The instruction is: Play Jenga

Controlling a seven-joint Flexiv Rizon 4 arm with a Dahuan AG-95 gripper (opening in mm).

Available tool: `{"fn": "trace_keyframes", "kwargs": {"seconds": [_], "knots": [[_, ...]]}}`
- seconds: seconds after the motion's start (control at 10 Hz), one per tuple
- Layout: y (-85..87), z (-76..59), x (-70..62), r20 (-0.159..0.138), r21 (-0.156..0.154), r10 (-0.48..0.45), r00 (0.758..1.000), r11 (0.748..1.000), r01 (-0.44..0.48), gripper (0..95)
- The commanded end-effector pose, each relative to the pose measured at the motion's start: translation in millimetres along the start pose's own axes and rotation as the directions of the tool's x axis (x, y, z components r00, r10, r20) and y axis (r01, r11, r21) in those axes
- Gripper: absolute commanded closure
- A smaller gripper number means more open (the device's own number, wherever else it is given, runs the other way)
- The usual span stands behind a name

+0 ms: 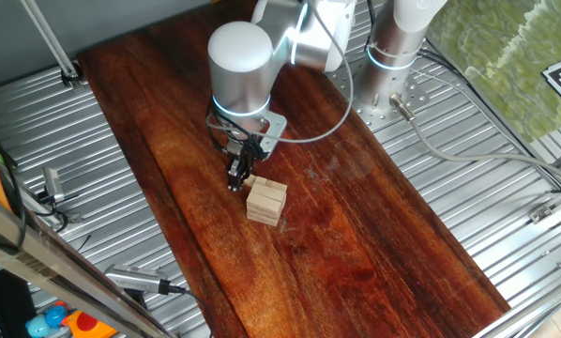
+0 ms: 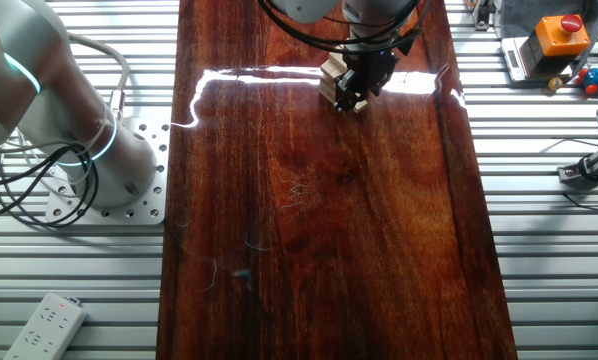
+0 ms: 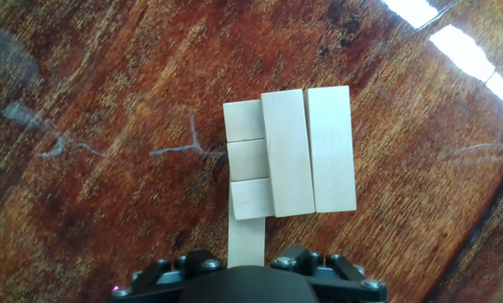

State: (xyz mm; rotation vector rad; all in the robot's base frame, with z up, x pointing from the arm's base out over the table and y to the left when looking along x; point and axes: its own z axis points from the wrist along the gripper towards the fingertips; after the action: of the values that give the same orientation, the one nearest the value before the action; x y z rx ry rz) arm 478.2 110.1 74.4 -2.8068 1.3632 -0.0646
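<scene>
Stack: a small pile of pale unfinished wooden rectangular blocks [image 1: 266,202] stands on the dark reddish-brown wooden tabletop [image 1: 374,235], a few layers high; from the hand view, two long blocks lie side by side on top, with three block ends of the layer below showing at their left.
Loose block: a matching pale wooden block [image 3: 246,240] juts from the stack's side toward the camera, its near end reaching in between the black finger bases.
Gripper: the black two-finger gripper [image 1: 238,176] hangs low just beside the stack; whether its fingers press the protruding block cannot be told.
Surroundings: ribbed metal plates flank the tabletop.
</scene>
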Motion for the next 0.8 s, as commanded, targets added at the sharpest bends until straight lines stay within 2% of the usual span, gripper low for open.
{"fn": "trace_keyframes", "kwargs": {"seconds": [0.1, 0.8], "knots": [[-0.3, 0.4, 0.3, -0.004, 0.002, 0.001, 1.000, 1.000, -0.001, 57.0], [-1.2, 2.0, -0.4, -0.002, 0.002, -0.004, 1.000, 1.000, 0.004, 57.0]]}}
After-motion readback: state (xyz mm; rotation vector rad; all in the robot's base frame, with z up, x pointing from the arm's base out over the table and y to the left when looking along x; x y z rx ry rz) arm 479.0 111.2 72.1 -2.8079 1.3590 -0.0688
